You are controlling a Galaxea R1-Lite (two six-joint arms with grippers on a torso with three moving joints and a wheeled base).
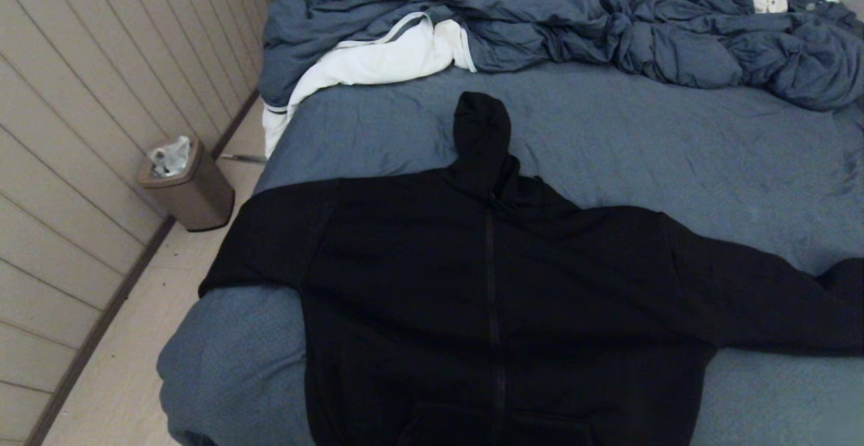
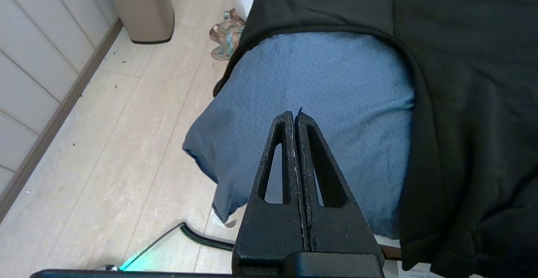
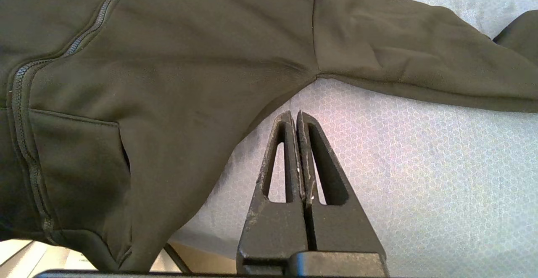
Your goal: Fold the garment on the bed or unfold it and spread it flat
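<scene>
Our left gripper (image 2: 294,116) and right gripper (image 3: 297,116) hang over the bed's (image 1: 675,142) near edge, fingers closed on nothing. The hoodie (image 1: 486,297) lies spread face up before us, zipper closed, sleeves out sideways, hood pointing away. To fold it we should probably open up, pinch a sleeve near its cuff, and carry it across the chest without dragging the body.

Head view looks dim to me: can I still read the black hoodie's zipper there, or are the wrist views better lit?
Head view: dim, the black zippered hoodie nearly featureless on the blue-grey bed sheet, zipper only faint. Right wrist view: brighter, zipper teeth and pocket seam clear, shut right gripper sharp. Left wrist view: well lit, sheet weave crisp around the shut left gripper.
</scene>
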